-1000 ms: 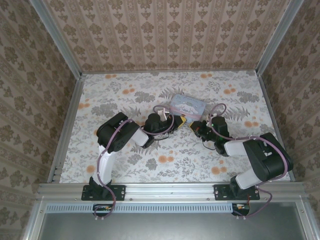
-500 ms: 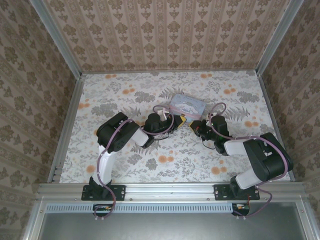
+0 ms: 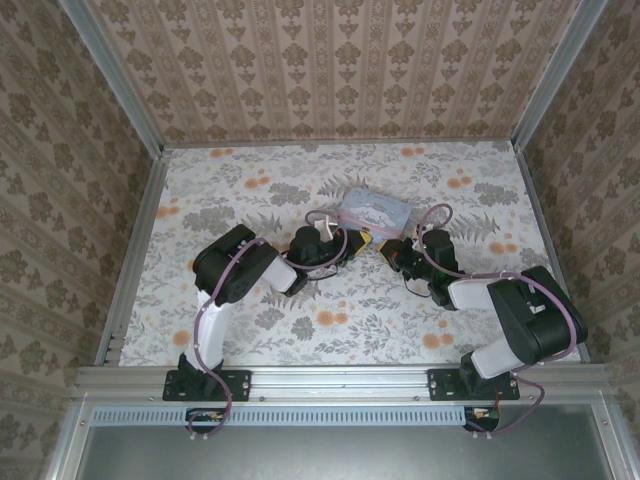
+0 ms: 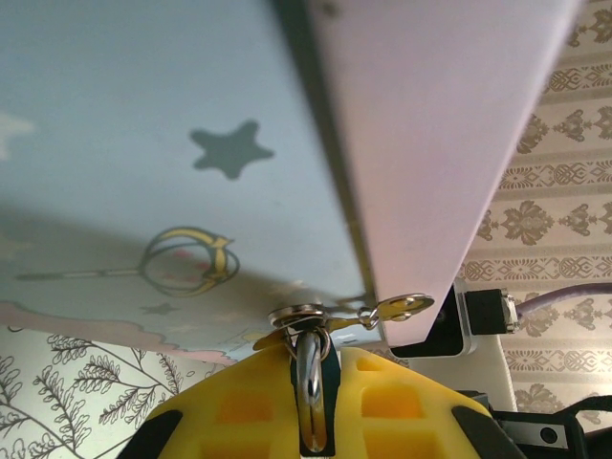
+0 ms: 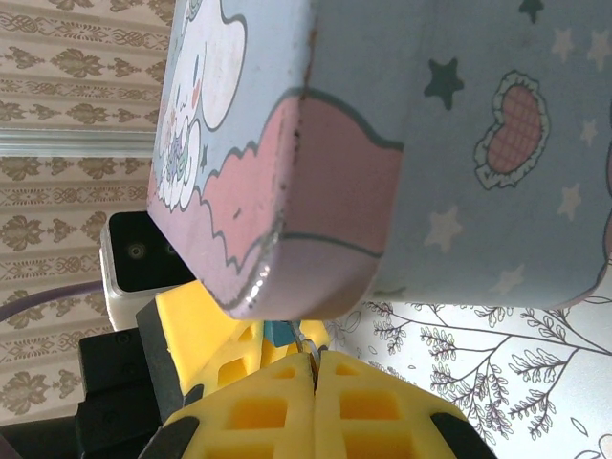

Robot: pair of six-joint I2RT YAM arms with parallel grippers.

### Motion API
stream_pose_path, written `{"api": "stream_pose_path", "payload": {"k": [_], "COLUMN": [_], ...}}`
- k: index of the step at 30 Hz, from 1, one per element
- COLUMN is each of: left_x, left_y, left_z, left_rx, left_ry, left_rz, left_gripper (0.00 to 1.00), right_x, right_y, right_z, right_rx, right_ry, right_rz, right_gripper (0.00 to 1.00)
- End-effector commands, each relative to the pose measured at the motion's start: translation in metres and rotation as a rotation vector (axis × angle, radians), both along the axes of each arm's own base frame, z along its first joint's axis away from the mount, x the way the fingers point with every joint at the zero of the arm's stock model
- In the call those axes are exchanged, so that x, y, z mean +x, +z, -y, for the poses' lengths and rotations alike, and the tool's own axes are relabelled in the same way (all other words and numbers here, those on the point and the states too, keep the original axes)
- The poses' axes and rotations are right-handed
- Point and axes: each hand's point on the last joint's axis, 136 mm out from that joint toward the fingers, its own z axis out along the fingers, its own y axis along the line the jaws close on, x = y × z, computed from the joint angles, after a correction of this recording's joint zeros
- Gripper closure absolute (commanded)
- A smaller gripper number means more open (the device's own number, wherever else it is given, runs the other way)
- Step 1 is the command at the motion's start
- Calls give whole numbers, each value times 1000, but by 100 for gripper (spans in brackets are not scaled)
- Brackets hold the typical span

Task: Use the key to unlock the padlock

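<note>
Room: tan damask wallpaper [image 3: 330, 70] on three sides, with metal rails at the corners.
Table: the table [image 3: 250, 180] is covered in a pale floral cloth with grey leaves and orange blossoms.
Arms: the left arm [image 3: 235, 270] and right arm [image 3: 520, 320] both reach inward and meet near the middle of the table.
Tin: the pale blue tin [image 3: 374, 212], printed with cartoons, stars and a pink scalloped band, lies just beyond the two wrists.
Left gripper: the left gripper [image 4: 316, 373] has its yellow fingers clamped on the padlock, right under the tin's lower edge.
Right gripper: the right gripper [image 5: 314, 368] has its yellow tips pressed together below the tin's rounded corner. A thin sliver of metal pokes out at the seam, likely part of the key.
Padlock: the padlock [image 5: 277, 334] is tiny, with a dark blue-green body. The left wrist view shows its bright silver loop standing up between the fingers. It sits just beside the right gripper's tips and close under the tin.
Key: the key [image 4: 402, 306] is a thin sliver of metal held in the right gripper's tips. It is at the tin's lower corner, just beside the padlock.
</note>
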Motion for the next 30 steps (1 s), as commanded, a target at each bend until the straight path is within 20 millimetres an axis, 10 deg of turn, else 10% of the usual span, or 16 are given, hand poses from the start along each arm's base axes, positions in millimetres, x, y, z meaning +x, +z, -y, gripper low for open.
{"api": "stream_pose_path", "payload": {"k": [1,30], "left_x": [-4,-4], "left_y": [2,30], "left_z": [3,16], "left_rx": [-13,-93], "left_ry": [-23,-19], "left_rz": [27,0], "left_gripper": [100,100], "right_x": [10,13], "right_y": [25,18], "right_z": [-4,-15], "right_rx": [22,157], "right_ry": [0,-12], "right_rz": [74,98], "right_gripper": [100,100]}}
